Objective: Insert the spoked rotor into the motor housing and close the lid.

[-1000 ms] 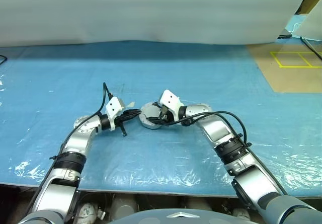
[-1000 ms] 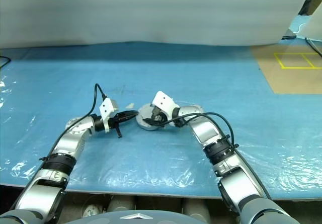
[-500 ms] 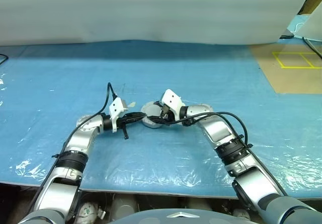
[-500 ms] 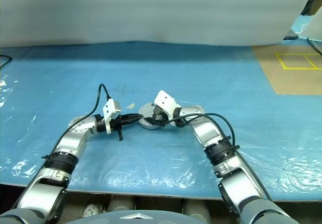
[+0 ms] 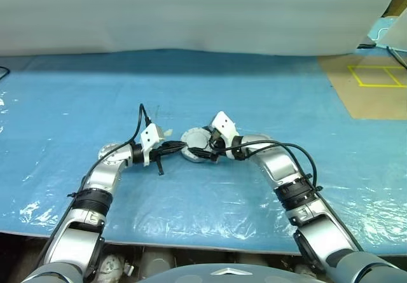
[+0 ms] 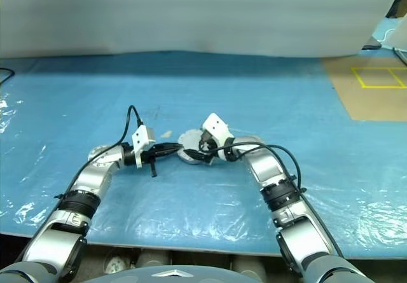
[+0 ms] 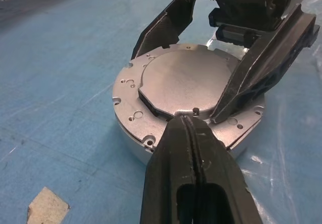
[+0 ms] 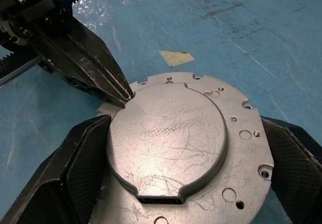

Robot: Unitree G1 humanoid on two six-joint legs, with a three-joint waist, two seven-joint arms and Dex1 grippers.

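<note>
The motor housing [image 5: 193,155] sits flat on the blue table with the silvery lid [image 8: 168,133] lying on top of it. Its drilled outer flange [image 7: 132,103] shows around the lid. My left gripper [image 7: 187,119] is shut, with its joined tips touching the lid's rim from the housing's left side. From the right, my right gripper [image 8: 183,126] stands open, with one black finger [image 8: 83,163] on each side of the housing, close to its shell. The spoked rotor is out of view.
A small scrap of tan tape [image 8: 176,58] lies on the blue plastic sheet to the left of the housing and slightly behind it. A brown floor area with yellow tape marks [image 5: 375,82] lies at the far right. The table's front edge [image 5: 203,241] runs close below my arms.
The right gripper's jaws have spread wider around the housing. The left gripper stays shut at the lid's rim.
</note>
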